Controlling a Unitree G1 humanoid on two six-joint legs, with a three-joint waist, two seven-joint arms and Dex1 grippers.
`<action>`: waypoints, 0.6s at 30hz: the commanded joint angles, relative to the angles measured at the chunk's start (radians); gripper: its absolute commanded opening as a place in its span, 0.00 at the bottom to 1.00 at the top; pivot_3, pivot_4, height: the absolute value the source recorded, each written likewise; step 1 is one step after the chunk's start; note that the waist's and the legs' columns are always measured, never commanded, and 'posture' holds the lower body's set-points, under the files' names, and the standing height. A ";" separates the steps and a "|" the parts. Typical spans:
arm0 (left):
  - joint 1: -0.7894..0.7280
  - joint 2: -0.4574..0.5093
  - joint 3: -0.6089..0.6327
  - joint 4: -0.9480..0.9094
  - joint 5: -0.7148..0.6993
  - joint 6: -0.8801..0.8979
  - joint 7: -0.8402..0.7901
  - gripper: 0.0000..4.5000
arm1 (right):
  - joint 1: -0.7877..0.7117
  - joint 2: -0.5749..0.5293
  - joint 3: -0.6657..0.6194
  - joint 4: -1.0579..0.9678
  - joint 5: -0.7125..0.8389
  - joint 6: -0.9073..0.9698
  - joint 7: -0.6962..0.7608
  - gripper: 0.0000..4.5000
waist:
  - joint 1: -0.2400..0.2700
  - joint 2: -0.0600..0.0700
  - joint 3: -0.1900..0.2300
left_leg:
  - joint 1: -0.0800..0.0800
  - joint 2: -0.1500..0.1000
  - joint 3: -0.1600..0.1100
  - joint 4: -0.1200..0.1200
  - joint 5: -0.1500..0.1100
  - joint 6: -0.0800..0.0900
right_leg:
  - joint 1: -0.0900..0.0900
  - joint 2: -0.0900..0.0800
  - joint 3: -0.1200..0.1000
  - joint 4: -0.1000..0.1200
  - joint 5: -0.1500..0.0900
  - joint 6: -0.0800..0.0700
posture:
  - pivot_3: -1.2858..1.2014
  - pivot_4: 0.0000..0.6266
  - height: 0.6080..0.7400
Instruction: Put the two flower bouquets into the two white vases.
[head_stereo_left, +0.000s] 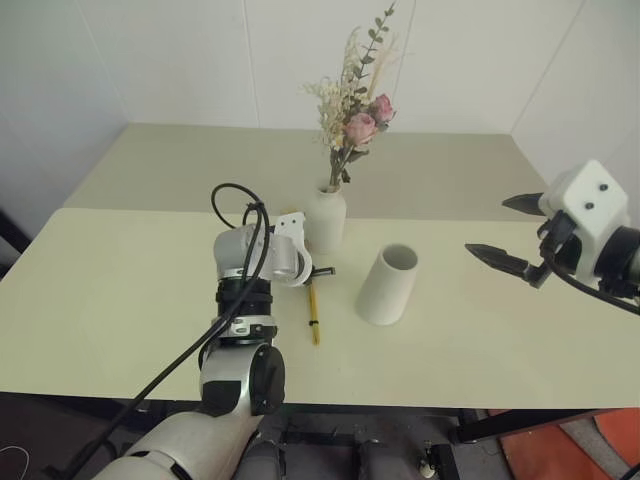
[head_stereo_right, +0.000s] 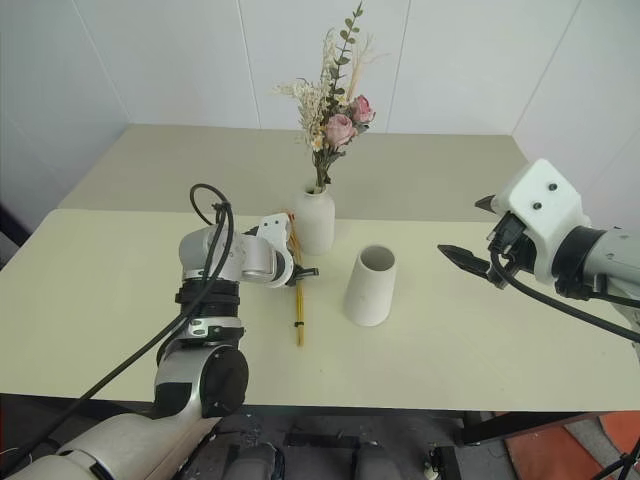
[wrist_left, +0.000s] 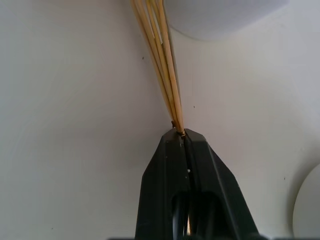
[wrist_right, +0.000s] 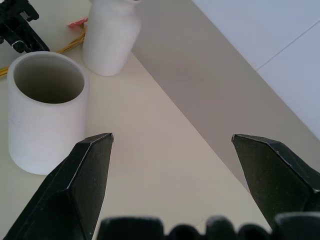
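**With one bouquet already standing, the slim one is being pinched off the table**

While the slim bouquet (head_stereo_left: 313, 318) lies flat on the cream table (head_stereo_left: 120, 300), its yellow stems are seen caught between the pressed-together fingers of the left gripper (wrist_left: 181, 136), right at the fingertips. The pinch is taken near the middle of the bundle, probably so that both ends hang free and it can later be tipped upright. Its red-pink blooms are glimpsed in the right wrist view, lying beside the bottle vase; in the head views they are hidden behind the left gripper.

Just to the right of the stems, the wide vase (head_stereo_left: 388, 285) is found standing empty, its mouth open and tilted slightly toward the camera. That wide opening is judged the natural home for the loose stems, since little aiming would be needed.

Just beyond the left gripper, the bottle vase (head_stereo_left: 326, 217) is already filled: the bushy bouquet (head_stereo_left: 356, 110) of pink roses, green sprigs and cream filler is held upright by the narrow neck, which appears to be why it stands so straight. Half the task can be counted as done.

Out to the right, the right gripper (head_stereo_left: 508, 232) is held above the table with its fingers spread wide and nothing between them, well apart from both vases. It is aimed toward the wide vase, perhaps to steady it if called upon.

A lift and a turn to vertical would be called for next.
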 joint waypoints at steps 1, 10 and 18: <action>0.036 -0.065 0.011 -0.111 0.038 -0.164 0.091 0.01 | 0.002 -0.001 -0.045 -0.014 -0.009 -0.009 -0.012 1.00 | -0.005 0.000 0.000 | 0.000 0.000 0.000 0.000 0.000 0.000 | -0.001 0.000 0.001 0.000 0.000 0.000 | 0.52 0.24 1.00; 0.132 -0.037 0.068 -0.411 0.014 -0.674 0.214 0.01 | 0.057 -0.005 -0.105 -0.025 -0.021 -0.017 -0.006 1.00 | -0.001 0.000 0.000 | 0.000 0.000 0.003 -0.002 0.000 0.000 | -0.001 0.000 0.004 0.000 0.000 0.000 | 0.52 0.24 1.00; 0.025 0.019 0.135 -0.448 -0.533 -0.918 -0.320 0.01 | 0.142 -0.003 -0.210 -0.012 0.002 -0.027 0.073 1.00 | 0.021 0.000 0.000 | -0.003 0.000 0.004 0.000 0.000 0.000 | -0.002 0.000 0.003 -0.002 0.001 0.000 | 0.52 0.24 1.00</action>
